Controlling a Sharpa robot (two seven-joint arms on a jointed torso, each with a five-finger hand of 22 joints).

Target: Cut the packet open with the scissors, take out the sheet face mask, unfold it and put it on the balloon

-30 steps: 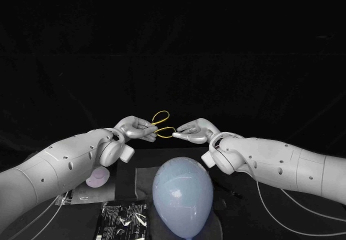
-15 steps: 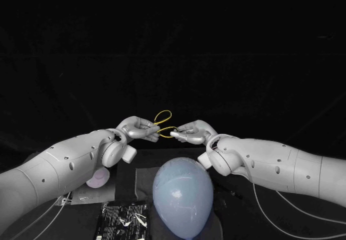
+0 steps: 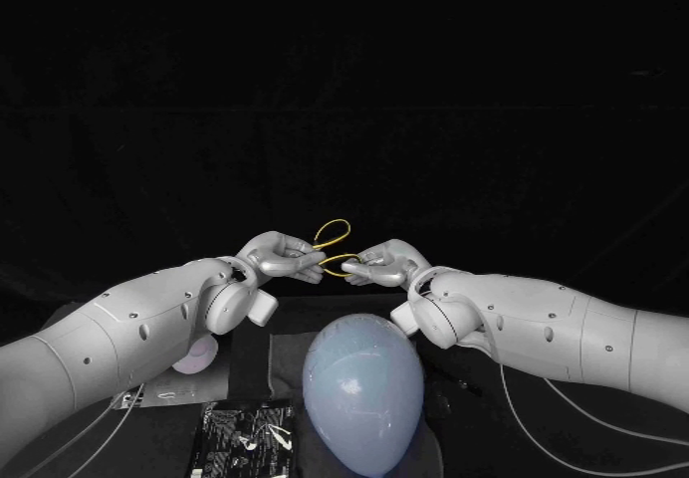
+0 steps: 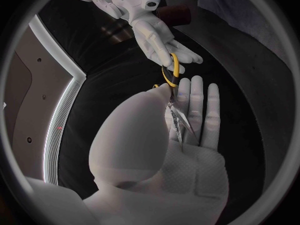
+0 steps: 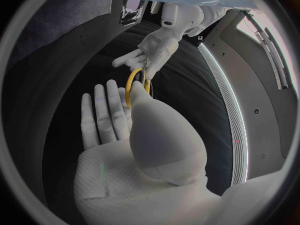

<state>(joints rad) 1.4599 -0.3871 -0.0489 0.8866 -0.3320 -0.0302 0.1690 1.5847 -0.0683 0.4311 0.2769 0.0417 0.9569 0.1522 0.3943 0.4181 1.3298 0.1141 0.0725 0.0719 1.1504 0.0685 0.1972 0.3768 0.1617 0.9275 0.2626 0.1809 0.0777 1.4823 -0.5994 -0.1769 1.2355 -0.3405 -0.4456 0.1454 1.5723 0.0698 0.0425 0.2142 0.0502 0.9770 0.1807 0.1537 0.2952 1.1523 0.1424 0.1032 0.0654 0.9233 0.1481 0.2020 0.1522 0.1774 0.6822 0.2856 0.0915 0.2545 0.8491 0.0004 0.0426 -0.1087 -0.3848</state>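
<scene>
While both hands hold the scissors (image 3: 332, 249) in the air beyond the balloon (image 3: 362, 388), the packet (image 3: 247, 433) lies flat below, just beside the balloon on the robot's left, and looks uncut. The left hand (image 3: 280, 257) clamps the blades between thumb and fingers, which the left wrist view shows plainly. The right hand (image 3: 380, 264) closes on a yellow handle loop with its other fingers straight. The step in hand seems to be the first one: passing the scissors into a cutting grip. Next, the right hand would need to seat itself properly in the loops. The left could then let go of the blades and fetch the packet, holding it clear of the balloon.
</scene>
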